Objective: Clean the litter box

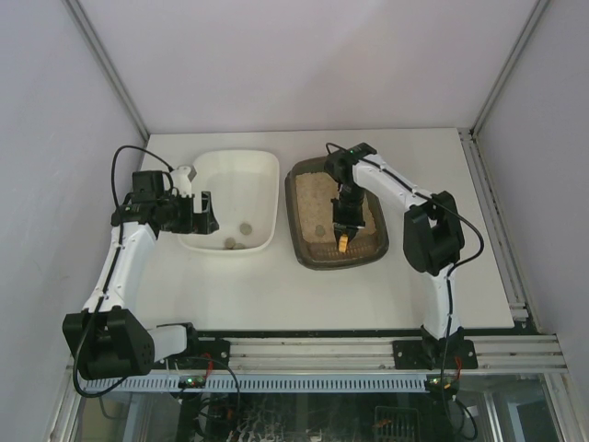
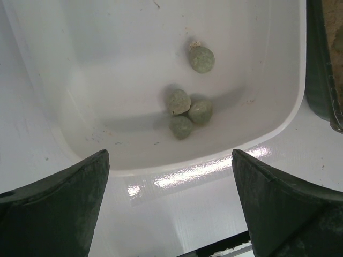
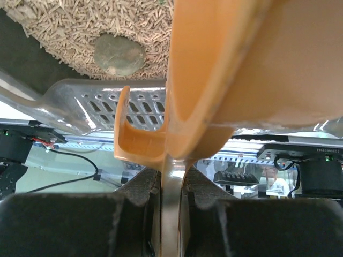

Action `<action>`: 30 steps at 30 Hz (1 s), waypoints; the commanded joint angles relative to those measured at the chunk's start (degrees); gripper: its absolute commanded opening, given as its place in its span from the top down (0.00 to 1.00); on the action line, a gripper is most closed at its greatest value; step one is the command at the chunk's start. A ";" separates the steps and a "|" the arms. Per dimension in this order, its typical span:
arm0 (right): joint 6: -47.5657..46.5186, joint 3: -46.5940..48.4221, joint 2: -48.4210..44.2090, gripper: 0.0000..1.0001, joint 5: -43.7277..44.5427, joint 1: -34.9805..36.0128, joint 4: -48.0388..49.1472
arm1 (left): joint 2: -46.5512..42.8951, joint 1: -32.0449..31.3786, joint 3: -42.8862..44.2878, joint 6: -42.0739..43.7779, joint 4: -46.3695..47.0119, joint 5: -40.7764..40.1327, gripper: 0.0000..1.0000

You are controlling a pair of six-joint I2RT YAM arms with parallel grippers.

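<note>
The right claw (image 3: 171, 187) was pressed together on the thin stem of a scoop (image 3: 214, 80), pointing down from a bent elbow. The scoop had a smooth orange plastic head. Below it lay tan pellet litter (image 3: 80, 21) and one rounded grey lump (image 3: 119, 54). The litter box (image 1: 293, 207), dark with rounded corners, sat just right of the white tray (image 1: 262, 175), its long axis running near to far. The left claw (image 2: 170, 155) hung spread wide at the tray's left rim, above four grey lumps (image 2: 185, 110).
</note>
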 commanded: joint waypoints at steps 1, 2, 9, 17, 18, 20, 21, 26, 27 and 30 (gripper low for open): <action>1.42 2.64 0.29 1.00 2.28 -1.04 -0.26 | -1.58 -0.34 0.06 -0.10 1.55 1.69 0.00; 1.41 2.57 0.29 1.00 2.68 -1.32 -0.27 | -1.53 -0.31 -0.02 -0.10 1.63 1.73 0.00; 0.65 2.47 0.88 1.00 3.25 -3.23 2.21 | 0.02 -0.34 0.14 -0.01 1.62 2.47 0.00; 0.23 -3.14 1.21 1.00 -6.80 -4.67 12.36 | 0.96 -0.35 0.35 0.34 1.09 3.04 0.00; 0.34 -3.87 1.45 1.00 -8.51 -4.61 12.93 | 0.99 -0.29 0.43 0.41 1.02 3.10 0.00; 0.48 -5.17 2.00 1.00 -11.81 -4.54 14.75 | 1.03 -0.30 0.44 0.51 0.87 3.01 0.00; 0.41 -5.47 2.29 1.00 -12.83 -4.43 15.10 | 0.98 -0.33 0.43 0.56 0.80 2.87 0.00; -0.10 -5.65 3.33 1.00 -14.34 -4.26 17.29 | 0.88 -0.31 0.43 0.70 0.84 2.86 0.00; -0.43 -6.01 3.30 1.00 -15.23 -4.31 18.67 | 0.96 -0.30 0.51 0.67 0.82 2.94 0.00; -0.91 -7.96 2.43 1.00 -15.93 -4.42 23.75 | 1.31 -0.30 0.57 0.69 0.73 2.97 0.00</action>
